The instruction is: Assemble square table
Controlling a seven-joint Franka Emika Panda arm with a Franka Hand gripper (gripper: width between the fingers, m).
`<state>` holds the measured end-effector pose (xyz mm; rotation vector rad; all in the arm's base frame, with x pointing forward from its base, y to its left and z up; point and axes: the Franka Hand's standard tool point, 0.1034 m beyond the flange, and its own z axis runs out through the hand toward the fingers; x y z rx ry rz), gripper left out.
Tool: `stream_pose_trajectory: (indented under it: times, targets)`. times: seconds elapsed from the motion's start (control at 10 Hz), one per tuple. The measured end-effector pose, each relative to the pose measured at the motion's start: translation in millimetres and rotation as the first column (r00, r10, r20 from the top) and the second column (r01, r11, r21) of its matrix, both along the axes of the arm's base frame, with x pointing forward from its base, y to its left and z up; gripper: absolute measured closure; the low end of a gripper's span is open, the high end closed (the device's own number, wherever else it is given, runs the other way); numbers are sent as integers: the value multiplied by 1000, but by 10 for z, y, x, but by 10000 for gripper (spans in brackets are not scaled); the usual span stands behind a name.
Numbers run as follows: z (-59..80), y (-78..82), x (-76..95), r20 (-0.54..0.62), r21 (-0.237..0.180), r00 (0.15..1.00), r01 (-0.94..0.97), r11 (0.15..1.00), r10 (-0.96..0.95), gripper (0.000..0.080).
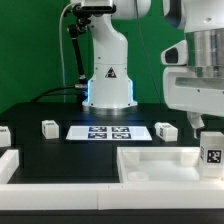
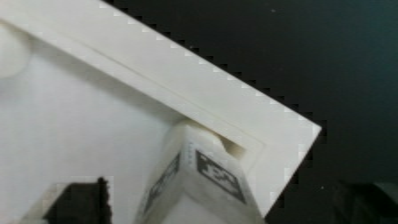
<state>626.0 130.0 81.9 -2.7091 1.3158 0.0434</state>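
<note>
Closest to the lens is the square top [image 1: 135,160], rim up, right at the front edge of the black table, which makes sense since the legs go into its underside. One leg [image 1: 212,150] stands upright in the corner on the exterior view's right, tag facing out, and the wrist view shows it tucked tight inside the raised rim, pretty much where a corner leg would seat. The gripper [image 1: 200,124] hangs directly over it. The dark fingers [image 2: 75,200] look like they sit either side of the leg, but they're open, not actually pinching it. My guess is it's seating or twisting this leg in. Three more loose legs [image 1: 48,128] wait further back beside the marker board [image 1: 108,131], well apart from the top.
</note>
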Motion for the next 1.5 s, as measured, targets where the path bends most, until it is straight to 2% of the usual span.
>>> stream_pose_trajectory:
  times: [0.2, 0.3, 0.4, 0.5, 0.6, 0.7, 0.8, 0.9, 1.0, 1.2, 1.4, 1.5]
  targets:
    - [-3, -10, -4, 19, -13, 984, -178, 984, 179, 151]
    - [-8, -38, -3, 23, -61, 933, -357, 932, 358, 151]
    - [1, -62, 17, 25, -108, 846, -527, 843, 532, 150]
    - [5, -54, 25, 27, -121, 809, -581, 805, 587, 150]
    - [3, -63, 24, 27, -120, 810, -579, 807, 586, 237]
    - [3, -59, 23, 27, -118, 827, -555, 823, 562, 383]
    - [3, -53, 22, 27, -112, 854, -515, 850, 520, 383]
    - [0, -63, 19, 24, -108, 895, -440, 891, 445, 507]
    - [-1, -64, 18, 22, -105, 917, -393, 913, 397, 507]
    - [-11, -80, 12, 16, -80, 986, -162, 983, 164, 507]
    - [-13, -101, 13, -18, -13, 989, 147, 989, -148, 507]
    - [-1, -99, 27, -60, 21, 950, 308, 951, -306, 507]
